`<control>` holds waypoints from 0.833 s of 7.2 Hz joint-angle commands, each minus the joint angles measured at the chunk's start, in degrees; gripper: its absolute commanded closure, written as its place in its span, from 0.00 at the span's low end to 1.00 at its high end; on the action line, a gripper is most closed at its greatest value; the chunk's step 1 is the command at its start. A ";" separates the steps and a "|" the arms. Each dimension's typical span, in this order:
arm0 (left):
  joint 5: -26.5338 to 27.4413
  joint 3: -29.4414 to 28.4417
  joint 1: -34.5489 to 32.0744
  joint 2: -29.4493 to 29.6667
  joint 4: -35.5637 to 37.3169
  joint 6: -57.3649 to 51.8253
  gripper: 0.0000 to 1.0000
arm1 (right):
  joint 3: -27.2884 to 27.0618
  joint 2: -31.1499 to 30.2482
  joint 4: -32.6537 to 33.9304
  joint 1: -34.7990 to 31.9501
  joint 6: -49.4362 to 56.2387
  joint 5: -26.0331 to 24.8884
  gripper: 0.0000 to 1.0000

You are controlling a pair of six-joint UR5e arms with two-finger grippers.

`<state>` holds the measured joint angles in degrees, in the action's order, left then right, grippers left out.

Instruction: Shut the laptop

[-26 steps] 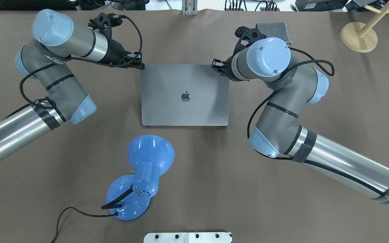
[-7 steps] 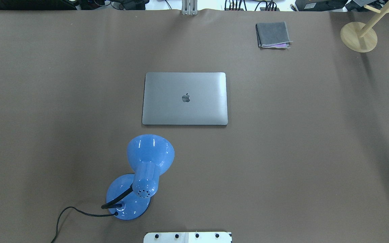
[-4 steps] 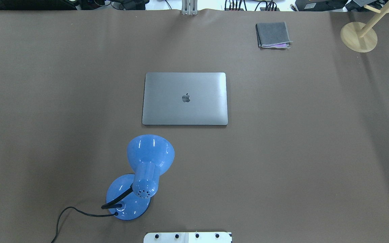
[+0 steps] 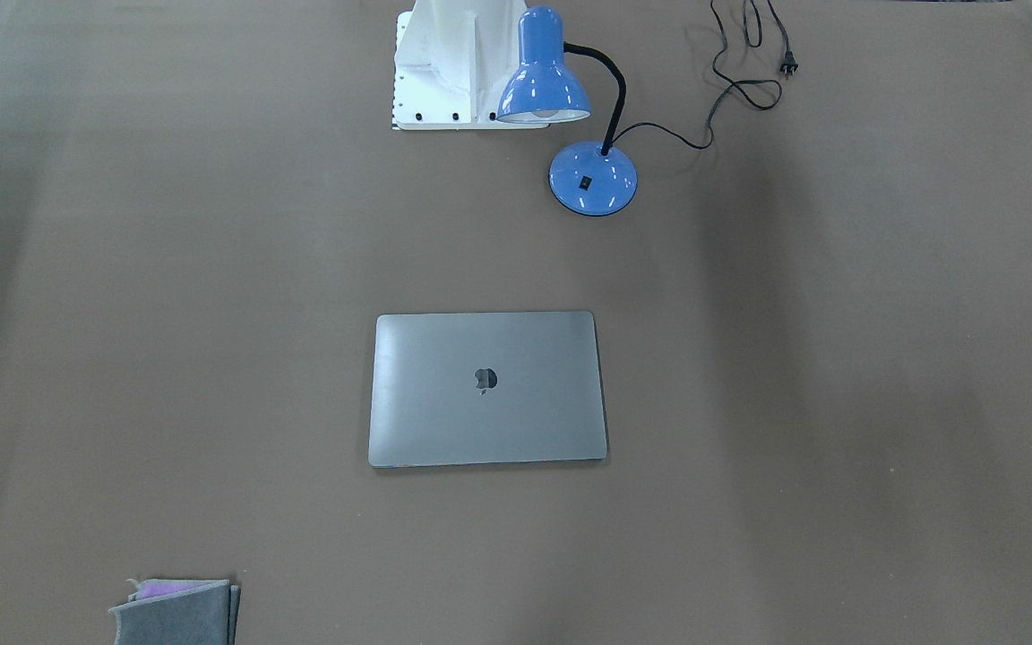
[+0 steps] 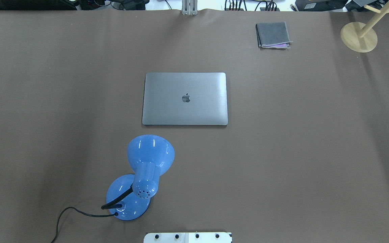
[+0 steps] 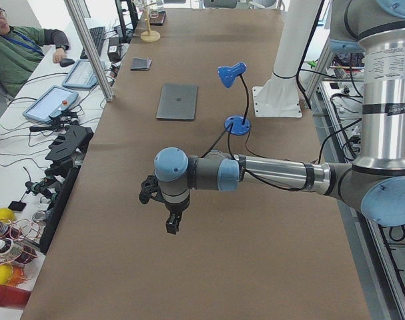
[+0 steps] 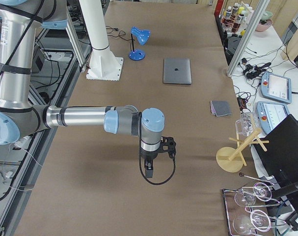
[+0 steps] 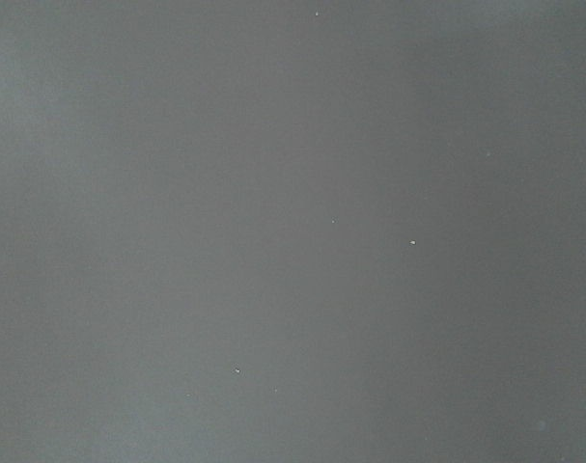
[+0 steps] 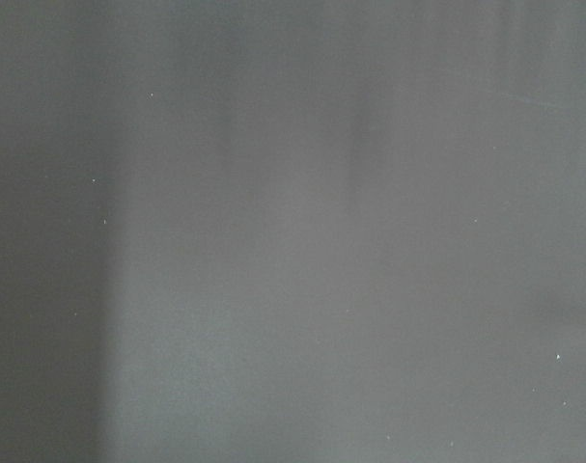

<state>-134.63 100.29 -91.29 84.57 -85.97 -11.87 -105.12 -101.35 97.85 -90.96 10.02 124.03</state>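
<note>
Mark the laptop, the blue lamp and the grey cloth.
laptop (image 5: 185, 98): overhead view, middle of the closed lid, at the logo.
blue lamp (image 5: 150, 153): overhead view, on the shade.
grey cloth (image 5: 273, 33): overhead view, on its top fold.

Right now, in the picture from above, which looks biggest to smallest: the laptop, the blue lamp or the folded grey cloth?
1. laptop
2. blue lamp, close behind, though its shade stands nearer the camera
3. folded grey cloth, clearly smallest

Soft, even light leaves broad faint shadow bands on the table (image 5: 282, 152); both wrist views are featureless grey
</note>
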 commanded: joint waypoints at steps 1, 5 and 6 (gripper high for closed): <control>0.15 3.15 -0.03 -3.61 -1.12 0.00 0.00 | 0.27 -0.95 0.06 -0.01 0.00 2.26 0.00; -0.02 0.88 -0.03 -3.88 -1.22 0.27 0.00 | 0.36 -1.04 0.06 0.17 0.00 3.41 0.00; -0.02 1.14 -0.11 -3.88 -1.22 0.27 0.00 | 0.36 -1.04 0.06 0.17 0.00 3.76 0.00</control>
<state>-134.64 101.28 -91.34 80.73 -87.18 -11.64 -104.78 -102.39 97.91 -90.80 10.01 127.36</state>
